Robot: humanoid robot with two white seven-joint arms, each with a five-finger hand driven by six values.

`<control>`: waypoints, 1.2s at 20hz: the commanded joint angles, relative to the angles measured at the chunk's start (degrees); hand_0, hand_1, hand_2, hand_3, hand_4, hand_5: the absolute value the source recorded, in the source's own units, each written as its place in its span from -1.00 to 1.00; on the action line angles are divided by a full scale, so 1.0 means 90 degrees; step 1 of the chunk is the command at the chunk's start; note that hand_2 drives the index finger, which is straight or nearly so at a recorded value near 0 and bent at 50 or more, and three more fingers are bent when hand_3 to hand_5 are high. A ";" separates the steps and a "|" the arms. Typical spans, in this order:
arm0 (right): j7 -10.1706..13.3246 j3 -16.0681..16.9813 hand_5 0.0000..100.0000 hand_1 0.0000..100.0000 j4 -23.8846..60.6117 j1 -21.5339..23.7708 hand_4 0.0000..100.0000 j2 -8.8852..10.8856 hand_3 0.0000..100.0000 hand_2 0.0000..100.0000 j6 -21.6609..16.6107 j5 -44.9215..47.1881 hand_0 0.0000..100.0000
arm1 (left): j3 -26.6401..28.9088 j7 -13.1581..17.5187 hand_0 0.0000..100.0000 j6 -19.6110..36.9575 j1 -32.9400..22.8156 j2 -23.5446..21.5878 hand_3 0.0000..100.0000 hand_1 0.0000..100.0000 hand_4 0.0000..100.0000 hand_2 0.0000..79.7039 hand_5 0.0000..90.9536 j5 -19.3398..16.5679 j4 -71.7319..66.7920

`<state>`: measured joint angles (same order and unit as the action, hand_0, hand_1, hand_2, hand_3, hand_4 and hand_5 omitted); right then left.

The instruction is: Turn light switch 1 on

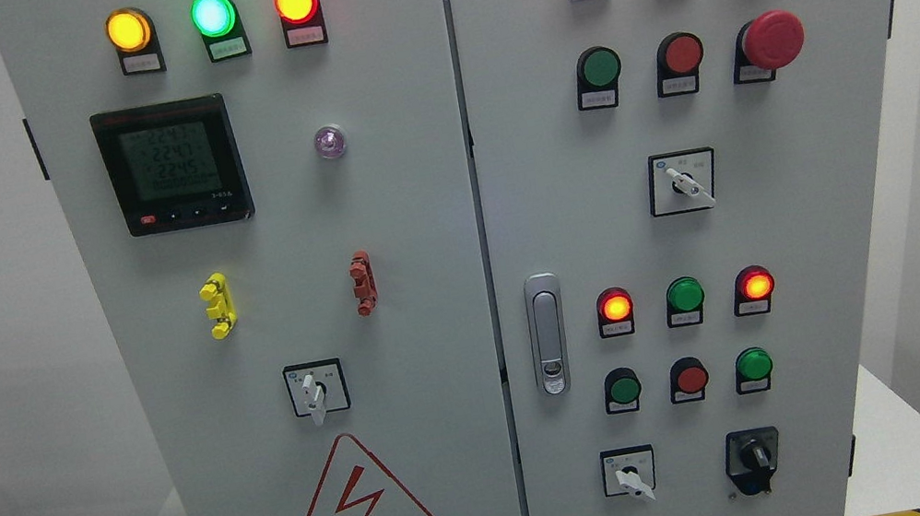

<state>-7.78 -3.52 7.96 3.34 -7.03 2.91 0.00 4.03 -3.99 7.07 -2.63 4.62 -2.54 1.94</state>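
Facing: a grey two-door control cabinet (415, 209) that fills the head view and stands on a white table (912, 444).
Landmark: the door handle (548, 334), upright at the left edge of the right door.
Light switch 1: somewhere on the cabinet front; the small labels are too fine to read, so I cannot tell which control carries that name.
Upper selector (684, 183): white lever, above and right of the door handle, pointing down to the right.
Lower selector (630, 474): white lever, below and just right of the door handle, also pointing down to the right.
Left selector (317, 392): on the left door, left of the door handle at about its height, lever pointing down.
Black knob (754, 459): below and further right of the door handle, beside the lower selector.
Lamp row (685, 295): just right of the door handle; the outer two glow red, the middle one is green.
Meter (172, 166): up and left of the door handle, its screen lit with digits.
Emergency stop (771, 40): red mushroom button, high and right of the door handle.
Robot hand: neither one shows in the view, so I cannot tell its state.
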 commanded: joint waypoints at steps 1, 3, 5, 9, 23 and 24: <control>-0.0004 0.0000 -1.00 -0.22 0.0004 0.0000 -1.00 0.0000 -1.00 -1.00 -0.0001 0.0117 -0.76 | 0.0118 -0.0016 -0.20 -0.0044 -0.0011 -0.0026 -0.99 -1.00 -0.83 -1.00 -1.00 0.0018 -0.0147; -0.0004 0.0000 -1.00 -0.22 -0.0006 0.0000 -1.00 0.0000 -1.00 -1.00 -0.0001 0.0117 -0.76 | 0.0138 -0.0025 -0.20 -0.0043 -0.0021 -0.0016 -0.99 -1.00 -0.83 -1.00 -1.00 0.0028 -0.0147; -0.0004 0.0000 -1.00 -0.22 0.0004 0.0000 -1.00 0.0000 -1.00 -1.00 -0.0001 0.0108 -0.76 | 0.0138 -0.0025 -0.20 -0.0043 -0.0031 -0.0035 -1.00 -1.00 -0.84 -1.00 -1.00 0.0028 -0.0157; -0.0004 0.0000 -1.00 -0.22 -0.0006 0.0000 -1.00 0.0000 -1.00 -1.00 -0.0001 0.0108 -0.76 | 0.0138 -0.0103 -0.20 -0.0024 -0.0031 -0.0045 -1.00 -1.00 -0.85 -1.00 -1.00 0.0038 -0.0157; -0.0004 0.0000 -1.00 -0.22 -0.0006 0.0000 -1.00 0.0000 -1.00 -1.00 -0.0001 0.0108 -0.76 | 0.1222 -0.0074 -0.20 -0.0024 -0.0538 -0.0650 -0.92 -1.00 -0.80 -1.00 -1.00 0.0409 0.1161; -0.0004 0.0000 -1.00 -0.22 0.0004 0.0000 -1.00 0.0000 -1.00 -1.00 -0.0001 0.0117 -0.76 | 0.1270 -0.0074 -0.21 0.0015 -0.0577 -0.0679 -0.90 -1.00 -0.79 -1.00 -1.00 0.0409 0.1200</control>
<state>-7.93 -3.52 7.96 3.34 -7.03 2.91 0.00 10.00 -4.26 6.75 -6.21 2.08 -0.20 5.83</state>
